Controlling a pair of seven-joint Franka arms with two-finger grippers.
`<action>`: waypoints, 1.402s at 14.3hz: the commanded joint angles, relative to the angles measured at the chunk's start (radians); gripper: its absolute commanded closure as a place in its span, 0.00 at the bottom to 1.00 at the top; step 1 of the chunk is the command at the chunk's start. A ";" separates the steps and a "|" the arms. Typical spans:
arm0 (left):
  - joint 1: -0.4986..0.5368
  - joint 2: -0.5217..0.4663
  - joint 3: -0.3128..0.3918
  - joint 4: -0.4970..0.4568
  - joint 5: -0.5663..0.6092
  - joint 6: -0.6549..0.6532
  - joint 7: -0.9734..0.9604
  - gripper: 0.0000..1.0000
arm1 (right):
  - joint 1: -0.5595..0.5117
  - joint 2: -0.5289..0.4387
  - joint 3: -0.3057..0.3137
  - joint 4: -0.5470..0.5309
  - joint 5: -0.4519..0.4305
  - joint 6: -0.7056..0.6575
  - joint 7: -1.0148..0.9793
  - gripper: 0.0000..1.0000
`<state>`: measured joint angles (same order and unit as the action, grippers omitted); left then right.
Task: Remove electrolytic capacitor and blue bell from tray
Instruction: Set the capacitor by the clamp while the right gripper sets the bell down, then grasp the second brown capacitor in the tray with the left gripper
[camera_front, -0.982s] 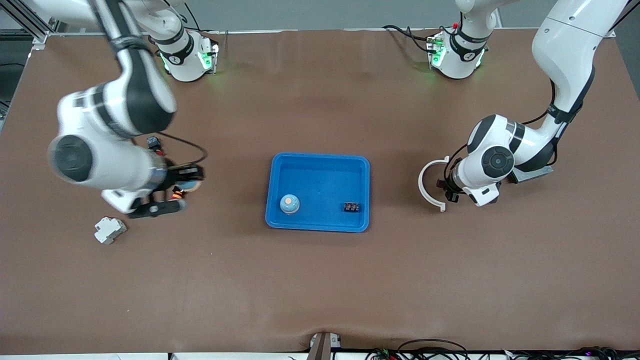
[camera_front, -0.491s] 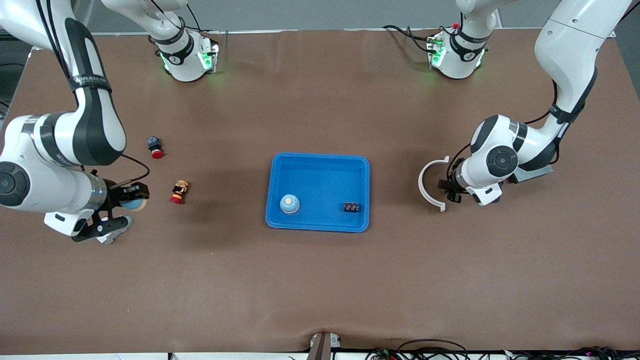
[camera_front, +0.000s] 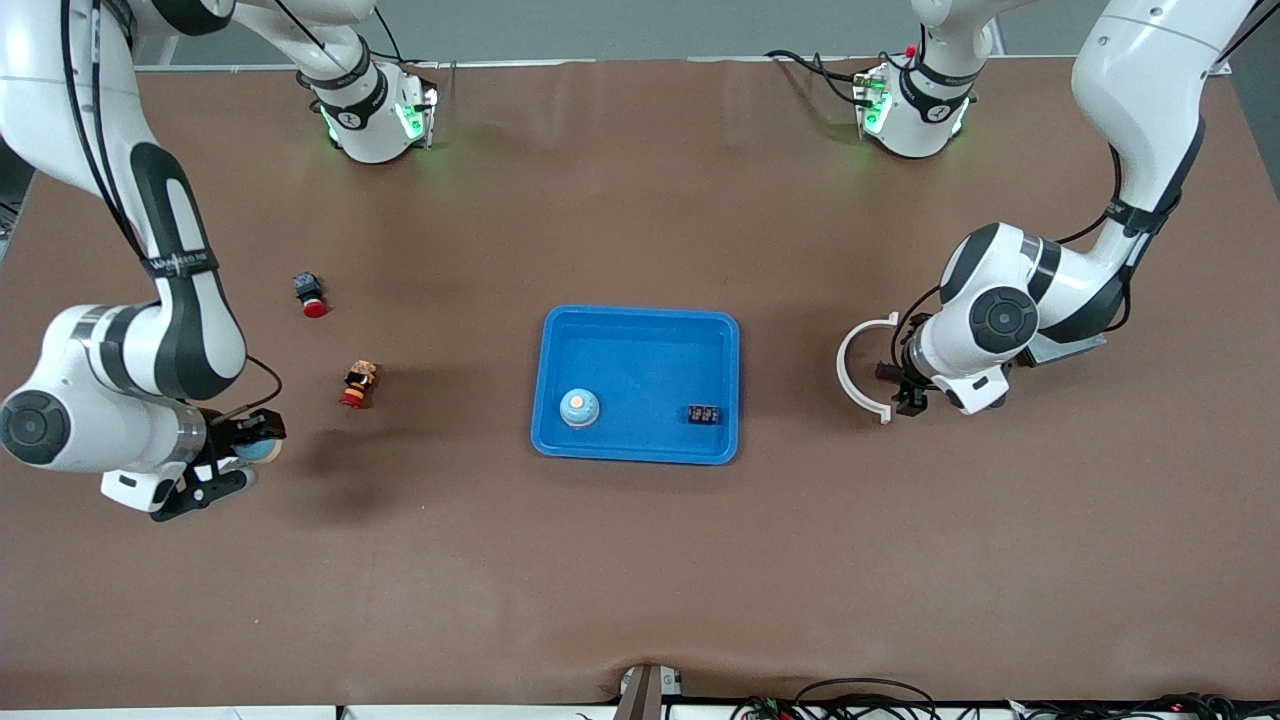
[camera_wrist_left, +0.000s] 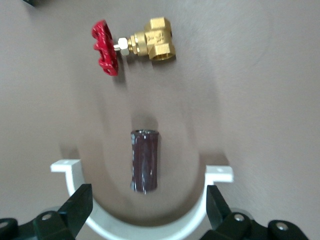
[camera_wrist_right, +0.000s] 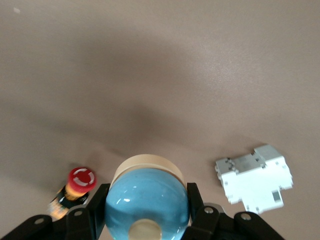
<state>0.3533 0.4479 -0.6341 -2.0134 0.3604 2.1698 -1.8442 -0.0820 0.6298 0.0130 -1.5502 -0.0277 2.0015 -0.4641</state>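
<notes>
A dark maroon capacitor (camera_wrist_left: 145, 160) lies on the brown table inside a white half-ring (camera_wrist_left: 150, 229). My left gripper (camera_wrist_left: 146, 210) hangs open right over that ring, one finger on each side, touching nothing; in the front view the left gripper (camera_front: 905, 387) is at the left arm's end of the table. A blue bell (camera_wrist_right: 145, 200) with a cream base sits between the fingers of my right gripper (camera_wrist_right: 146, 206), which is shut on it. In the front view the right gripper (camera_front: 235, 462) holds this bell (camera_front: 258, 447) above the table at the right arm's end.
A blue tray (camera_front: 640, 325) in the middle holds a second bell (camera_front: 580, 407) and a small black part (camera_front: 704, 413). A brass valve with a red wheel (camera_wrist_left: 132, 45) lies near the capacitor. A white breaker (camera_wrist_right: 255, 177) and a red push button (camera_wrist_right: 80, 181) lie under the right gripper.
The right arm has swung with the bell toward its end of the table and closer to the front camera, covering the white breaker. The left gripper has opened and barely shifted.
</notes>
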 joint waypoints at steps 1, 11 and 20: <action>-0.005 -0.006 -0.056 0.085 0.002 -0.109 -0.044 0.00 | -0.018 0.019 0.019 -0.036 -0.021 0.064 -0.011 0.81; -0.235 0.162 -0.093 0.367 -0.057 -0.111 -0.222 0.00 | -0.027 0.059 0.018 -0.142 -0.031 0.203 -0.013 0.78; -0.465 0.294 0.036 0.487 -0.060 0.014 -0.348 0.00 | -0.038 0.077 0.019 -0.140 -0.038 0.223 -0.005 0.00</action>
<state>-0.0472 0.7056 -0.6409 -1.5695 0.3047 2.1529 -2.1709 -0.0953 0.7030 0.0144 -1.6924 -0.0460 2.2182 -0.4670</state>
